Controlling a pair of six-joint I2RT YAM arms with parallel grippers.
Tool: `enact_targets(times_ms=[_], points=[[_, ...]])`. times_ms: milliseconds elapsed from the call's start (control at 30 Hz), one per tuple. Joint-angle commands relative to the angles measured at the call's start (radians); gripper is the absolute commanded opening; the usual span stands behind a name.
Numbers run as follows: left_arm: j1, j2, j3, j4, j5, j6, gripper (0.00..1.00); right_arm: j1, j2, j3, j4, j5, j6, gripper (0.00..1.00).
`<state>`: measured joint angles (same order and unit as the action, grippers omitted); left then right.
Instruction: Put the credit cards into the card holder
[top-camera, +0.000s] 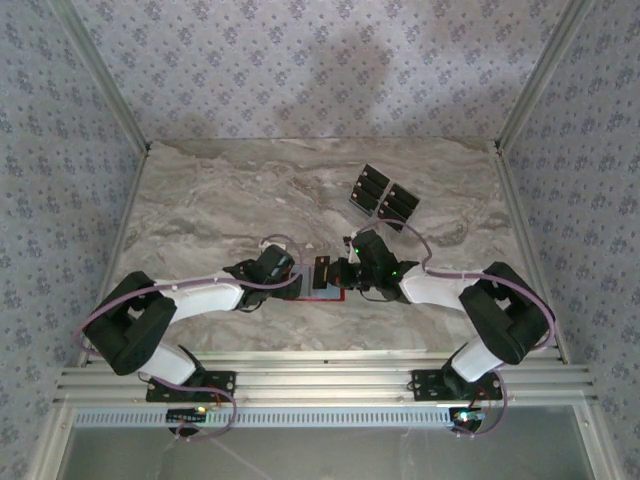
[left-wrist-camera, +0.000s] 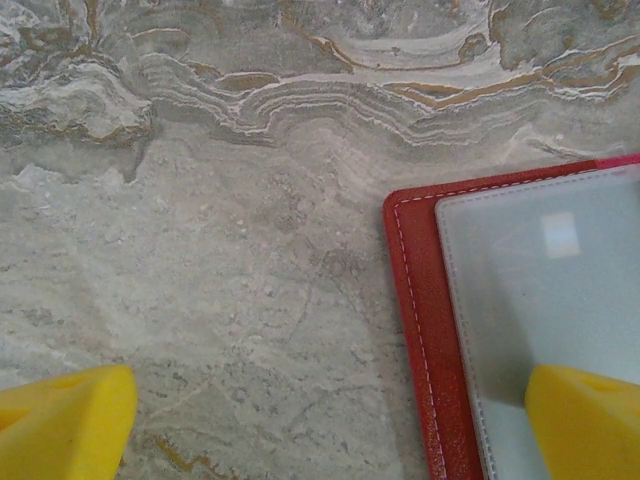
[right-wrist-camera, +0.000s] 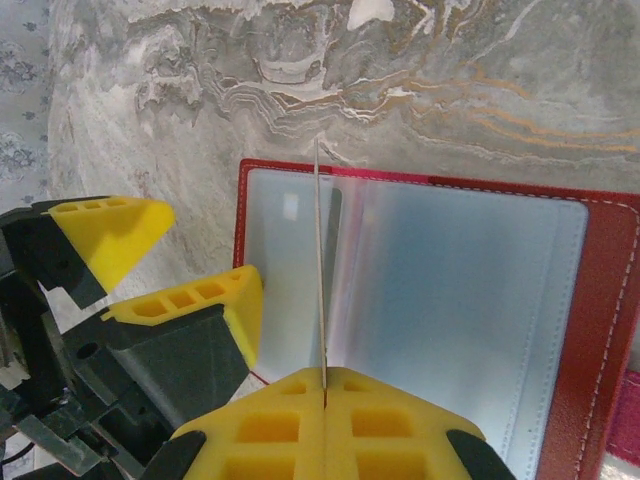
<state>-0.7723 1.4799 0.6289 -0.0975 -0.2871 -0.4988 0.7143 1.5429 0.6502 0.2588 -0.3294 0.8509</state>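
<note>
The red card holder (right-wrist-camera: 470, 300) lies open on the tabletop (top-camera: 220, 200), near the middle of the near edge, between the two arms. Its pale pockets face up.

The right claw (right-wrist-camera: 323, 385) is pinched tight on one black card (right-wrist-camera: 318, 260). The card is held at a slant, and its tip is over the fold of the holder, by the left pocket. I cannot tell if the tip is in a pocket yet.

The left claw (left-wrist-camera: 322, 425) has its fingers wide apart and holds nothing. One yellow finger (left-wrist-camera: 585, 425) is over the pale pocket at the left end of the holder, and the other is over bare tabletop. It may be pressing the holder down, but I cannot be sure it touches.

The rest of the credit cards (top-camera: 383, 193) lie together on the far right side, well apart from the holder.

So the step now looks like sliding this one card in. Next, the card needs to tip flatter and its edge must find the pocket mouth. The push should be slow, so the holder does not slide.
</note>
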Motion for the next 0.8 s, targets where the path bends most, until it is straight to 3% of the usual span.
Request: enact_targets(times_ms=[0,767], points=[[-0.005,0.007,-0.028,-0.062,-0.031,-0.007,1.0,0.008,0.012,-0.027,0.067,0.006,0.019,0.0],[-0.01,0.005,-0.041,-0.054,-0.031,-0.019,1.0,-0.006,0.012,-0.112,0.226,-0.046,0.083,0.0]])
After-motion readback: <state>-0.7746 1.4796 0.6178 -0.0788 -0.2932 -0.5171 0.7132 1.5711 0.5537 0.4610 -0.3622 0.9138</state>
